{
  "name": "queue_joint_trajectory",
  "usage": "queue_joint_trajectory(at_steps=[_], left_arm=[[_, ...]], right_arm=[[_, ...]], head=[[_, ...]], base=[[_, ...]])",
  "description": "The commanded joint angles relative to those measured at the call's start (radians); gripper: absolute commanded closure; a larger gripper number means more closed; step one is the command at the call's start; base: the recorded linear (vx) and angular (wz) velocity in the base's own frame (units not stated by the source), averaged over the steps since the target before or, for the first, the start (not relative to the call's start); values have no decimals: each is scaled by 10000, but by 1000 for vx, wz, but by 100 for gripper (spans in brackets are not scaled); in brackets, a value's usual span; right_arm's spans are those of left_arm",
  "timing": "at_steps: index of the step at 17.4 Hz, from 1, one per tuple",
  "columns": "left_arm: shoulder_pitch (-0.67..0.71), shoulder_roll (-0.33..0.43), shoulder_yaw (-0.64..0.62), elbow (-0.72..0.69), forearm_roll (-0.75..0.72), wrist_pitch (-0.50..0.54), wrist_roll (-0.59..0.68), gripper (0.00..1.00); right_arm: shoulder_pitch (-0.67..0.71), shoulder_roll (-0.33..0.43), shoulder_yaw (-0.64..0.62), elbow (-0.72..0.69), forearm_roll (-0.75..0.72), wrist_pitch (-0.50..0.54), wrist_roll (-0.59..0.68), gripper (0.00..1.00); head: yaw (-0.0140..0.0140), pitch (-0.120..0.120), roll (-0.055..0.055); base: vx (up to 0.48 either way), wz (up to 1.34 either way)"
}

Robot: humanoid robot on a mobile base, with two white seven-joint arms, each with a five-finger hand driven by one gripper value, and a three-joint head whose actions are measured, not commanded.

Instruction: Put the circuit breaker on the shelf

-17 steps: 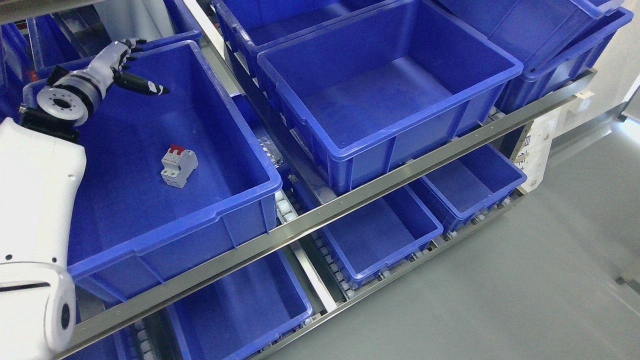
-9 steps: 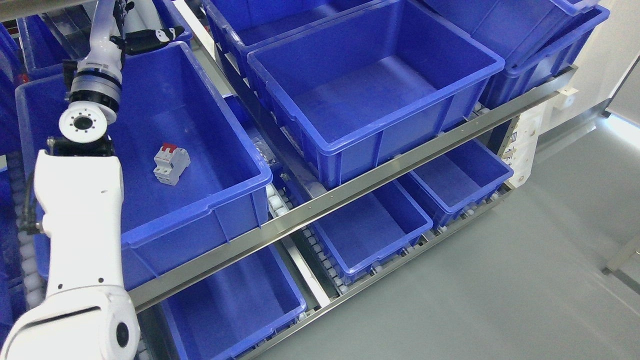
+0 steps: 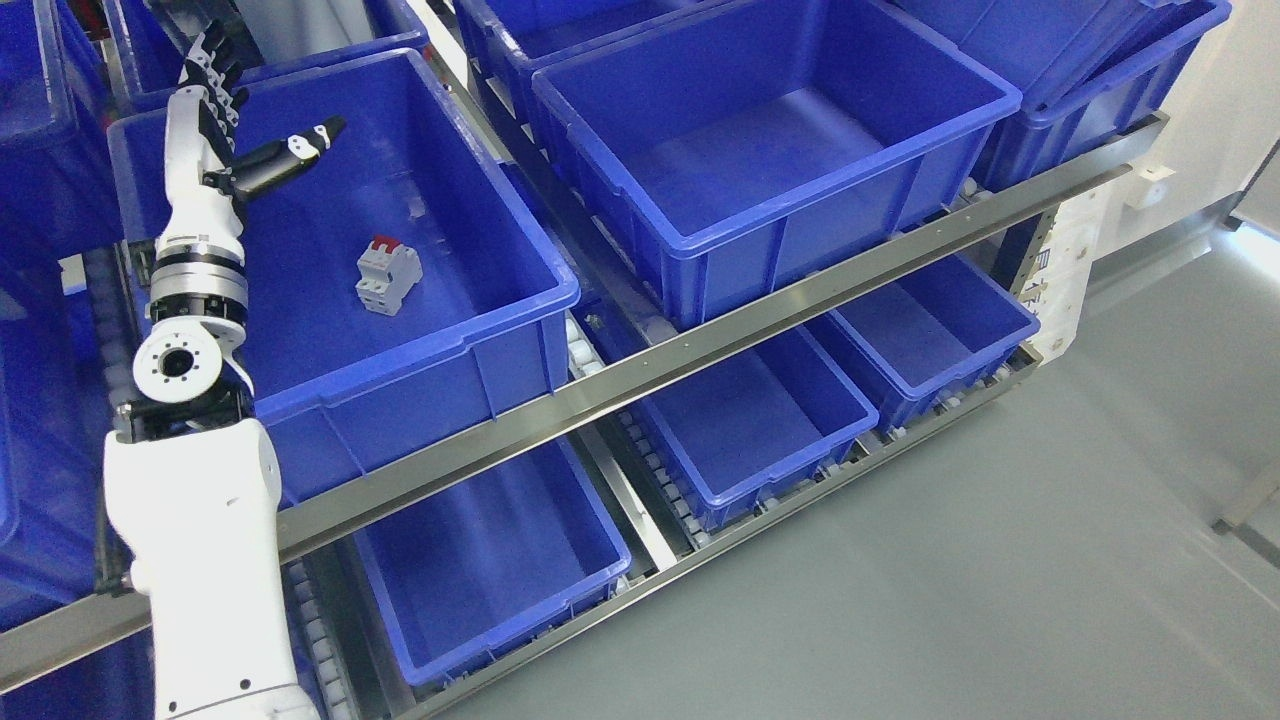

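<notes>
Lying mid-floor in the blue bin (image 3: 470,345), circuit breaker (image 3: 386,276) sits apart from left hand (image 3: 215,135), fingers (image 3: 300,145) spread empty.

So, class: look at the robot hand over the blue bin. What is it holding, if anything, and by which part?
Nothing. The left robot hand is open, fingers spread, above the bin; the circuit breaker lies apart on the bin floor.

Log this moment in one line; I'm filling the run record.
left robot hand: open, above bin | circuit breaker: on floor of blue bin, ungrasped | right: unseen
</notes>
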Motion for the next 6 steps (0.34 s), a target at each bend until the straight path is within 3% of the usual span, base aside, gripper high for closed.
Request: queue_joint_trajectory(at_steps=[1, 6], left_arm=[[904, -322, 317, -2338, 215, 114, 2, 0], [1916, -322, -541, -2353, 230, 83, 2, 0]], right_arm=[[-5, -175, 0, 0, 0, 6, -9, 0], [-5, -175, 0, -15, 0, 6, -9, 0]], head=[[0, 0, 0], [0, 0, 0]], base=[[-116, 148], [-93, 94]])
